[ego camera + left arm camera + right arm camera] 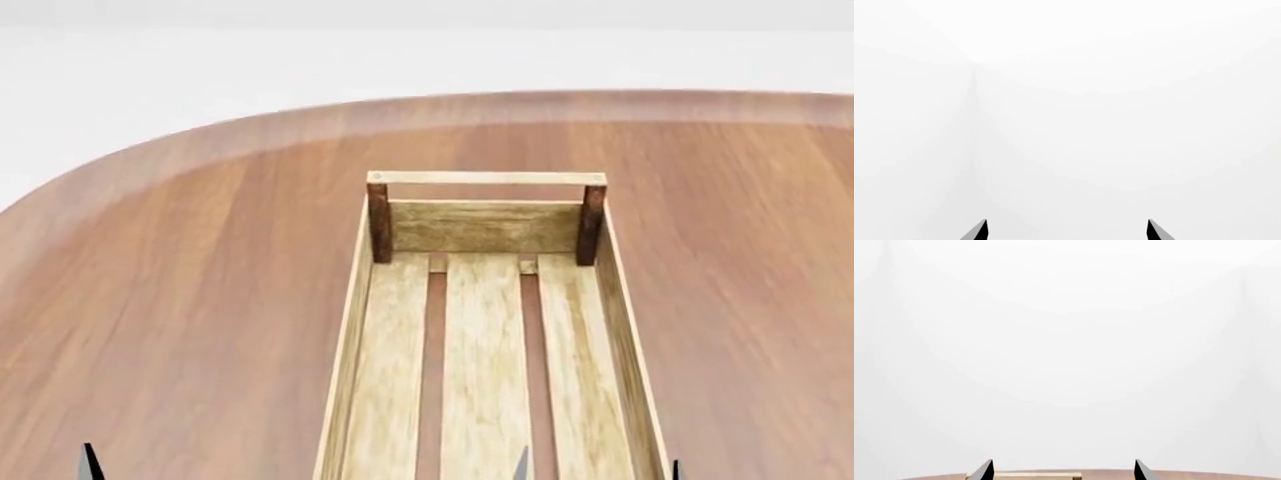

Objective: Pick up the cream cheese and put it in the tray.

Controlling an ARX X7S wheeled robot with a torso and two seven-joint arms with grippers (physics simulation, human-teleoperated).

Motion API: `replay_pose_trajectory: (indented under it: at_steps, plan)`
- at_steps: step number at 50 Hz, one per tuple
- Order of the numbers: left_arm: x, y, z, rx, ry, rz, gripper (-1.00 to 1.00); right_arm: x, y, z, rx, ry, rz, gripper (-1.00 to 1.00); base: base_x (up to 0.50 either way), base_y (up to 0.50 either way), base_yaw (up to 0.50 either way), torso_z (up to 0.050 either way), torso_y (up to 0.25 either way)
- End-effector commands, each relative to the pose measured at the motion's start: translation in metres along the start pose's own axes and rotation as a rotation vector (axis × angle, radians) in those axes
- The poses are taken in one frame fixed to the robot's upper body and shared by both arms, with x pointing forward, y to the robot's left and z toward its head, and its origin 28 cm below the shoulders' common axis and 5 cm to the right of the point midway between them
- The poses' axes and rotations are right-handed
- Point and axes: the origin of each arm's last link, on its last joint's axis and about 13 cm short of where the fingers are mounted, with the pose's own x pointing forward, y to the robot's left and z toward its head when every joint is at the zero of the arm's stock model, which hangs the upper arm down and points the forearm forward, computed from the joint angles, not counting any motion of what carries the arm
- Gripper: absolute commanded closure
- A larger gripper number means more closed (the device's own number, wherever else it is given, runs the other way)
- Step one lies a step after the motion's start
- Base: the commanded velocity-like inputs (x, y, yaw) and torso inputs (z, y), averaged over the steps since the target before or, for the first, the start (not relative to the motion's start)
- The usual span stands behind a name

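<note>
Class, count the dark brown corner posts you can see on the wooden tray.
2. Both stand at the tray's far end: one post on the left, one post on the right, under the handle rail. The near end is out of frame, so more may be hidden.

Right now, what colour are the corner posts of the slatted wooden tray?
Dark brown corner posts, clearest in the head view.
</note>
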Motion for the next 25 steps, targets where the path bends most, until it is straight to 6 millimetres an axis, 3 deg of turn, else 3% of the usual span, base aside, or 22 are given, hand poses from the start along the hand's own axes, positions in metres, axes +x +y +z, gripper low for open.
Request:
replay_pose_trajectory:
  at_steps: [1, 13, 25]
  plan:
    - [-0.0001, 0.0000, 0.0003, -0.001, 0.001, 0.000, -1.00, -0.0001, 0.0003, 0.0002, 0.000, 0.000, 0.002, -1.00, 0.28, 0.00, 0.00, 0.000, 0.000]
    - [-0.0001, -0.0002, 0.0003, -0.002, 0.001, -0.001, -1.00, 0.0003, 0.0002, -0.0009, 0.002, 0.001, 0.001, -1.00, 0.28, 0.00, 0.00, 0.000, 0.000]
    - [-0.0001, 0.0000, 0.0000, -0.003, 0.000, 0.002, -1.00, 0.0007, -0.0004, -0.0015, -0.009, -0.003, -0.016, -1.00, 0.00, 0.00, 0.00, 0.000, 0.000]
